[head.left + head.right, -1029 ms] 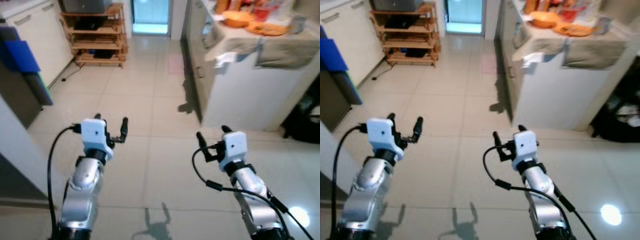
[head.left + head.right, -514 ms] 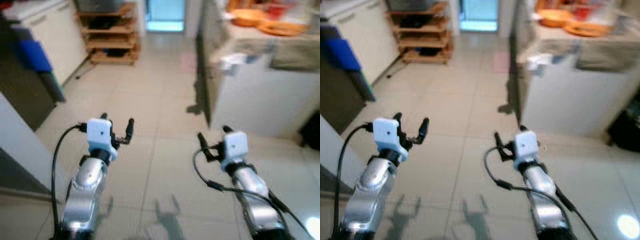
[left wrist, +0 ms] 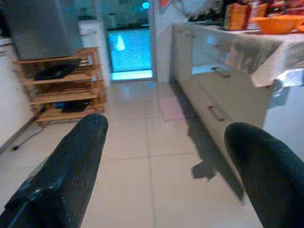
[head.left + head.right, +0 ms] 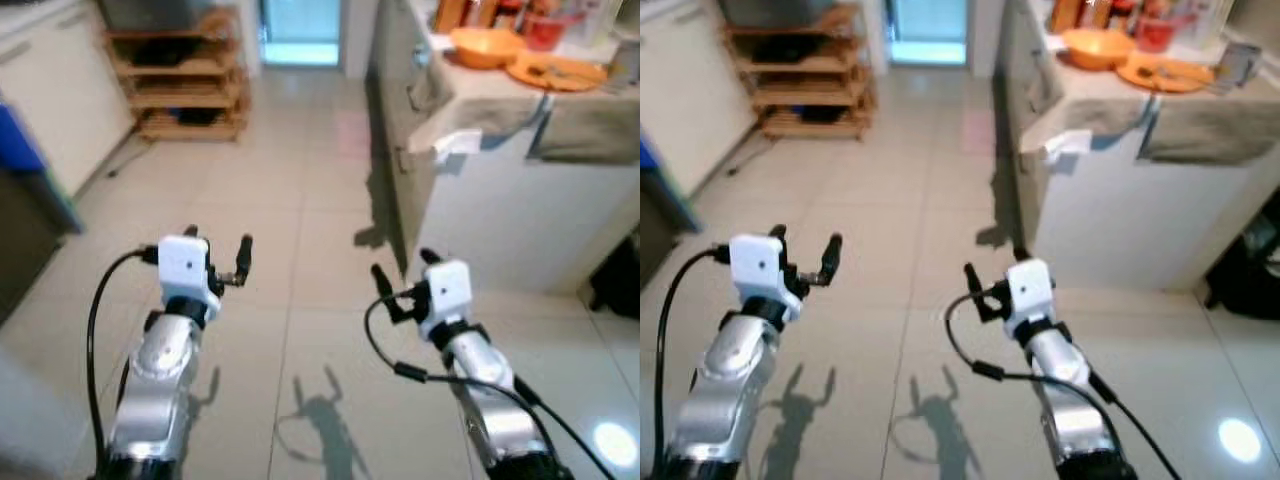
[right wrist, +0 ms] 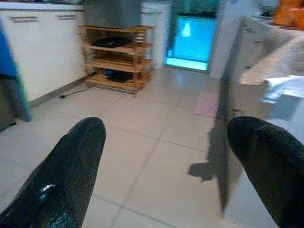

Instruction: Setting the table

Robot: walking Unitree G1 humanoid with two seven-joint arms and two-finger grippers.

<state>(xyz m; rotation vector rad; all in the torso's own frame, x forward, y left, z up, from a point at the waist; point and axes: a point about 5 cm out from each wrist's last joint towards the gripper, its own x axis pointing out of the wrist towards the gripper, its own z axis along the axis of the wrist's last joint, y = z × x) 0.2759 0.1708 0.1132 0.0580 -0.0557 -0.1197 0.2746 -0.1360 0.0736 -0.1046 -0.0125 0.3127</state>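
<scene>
While the robot stands on the pale tiled floor (image 4: 300,200) of a kitchen, the head views show both arms raised ahead with nothing in them: the left gripper (image 4: 218,247) has its two black fingers spread apart over bare tile, and the right gripper (image 4: 402,275) is likewise spread and empty, just short of the white counter (image 4: 500,200). Against the pictures from half a second and a second back, the whole scene has shifted: the counter now sits larger and nearer on the right, and the blue panel on the left has slid almost out of frame, so the camera has turned and advanced while the arms hold much the same pose. On the counter top, over a grey cloth (image 4: 480,100), lie the things the task seems to want: an orange bowl (image 4: 484,45) and, just beside it, an orange plate (image 4: 556,70) with something small and dark on it, too blurred to name. A wooden shelf rack (image 4: 185,85) stands at the far wall by a bright doorway (image 4: 300,30). From the left wrist, the fingers (image 3: 71,161) frame open floor, the counter's drawer fronts (image 3: 213,99) and the bowl at the upper edge. From the right wrist, the fingers (image 5: 71,161) frame the rack and doorway. I judge the robot is approaching the counter; no tableware has been picked up yet, so the task has barely begun.
</scene>
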